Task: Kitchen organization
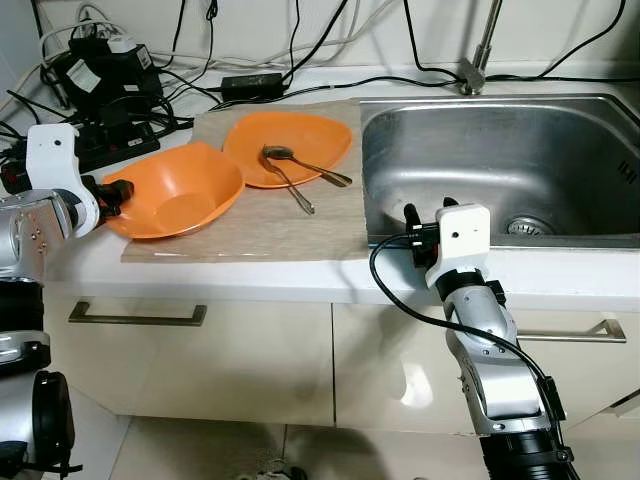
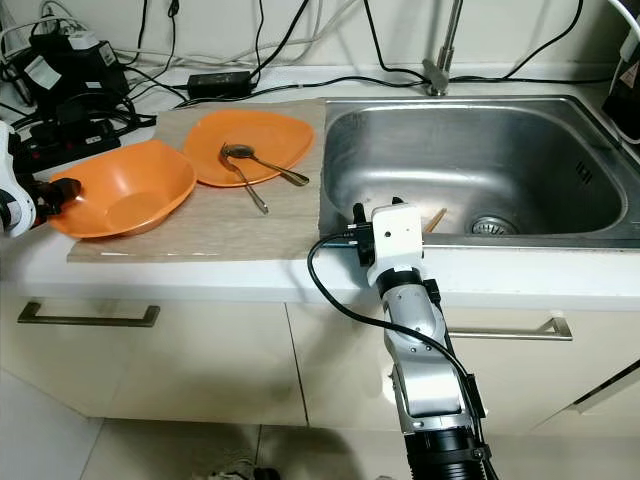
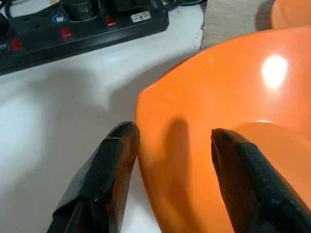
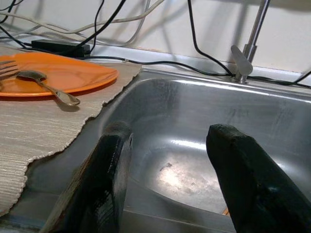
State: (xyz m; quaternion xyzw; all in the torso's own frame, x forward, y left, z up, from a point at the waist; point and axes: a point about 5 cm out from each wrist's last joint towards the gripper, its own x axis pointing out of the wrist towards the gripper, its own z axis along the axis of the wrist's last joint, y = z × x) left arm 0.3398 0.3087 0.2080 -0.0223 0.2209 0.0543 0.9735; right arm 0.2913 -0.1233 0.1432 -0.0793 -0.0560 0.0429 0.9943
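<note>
Right gripper (image 2: 375,222) hanging parted over the near rim of the brushed steel sink (image 2: 520,150), centre frame, left gripper (image 3: 167,141) straddling, not yet pinching, the glossy orange plastic bowl's (image 1: 172,190) rim on the woven beige mat (image 1: 270,225), left, flat orange plate (image 1: 290,145) carrying metal spoon (image 1: 310,167) and fork (image 1: 288,184) behind.

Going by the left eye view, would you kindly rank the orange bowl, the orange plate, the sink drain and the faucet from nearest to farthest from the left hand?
1. Orange bowl: its rim sits between the open fingers of the left hand.
2. Orange plate: behind the bowl, on the mat.
3. and 4. Faucet and sink drain: both far right, too close to call.
</note>
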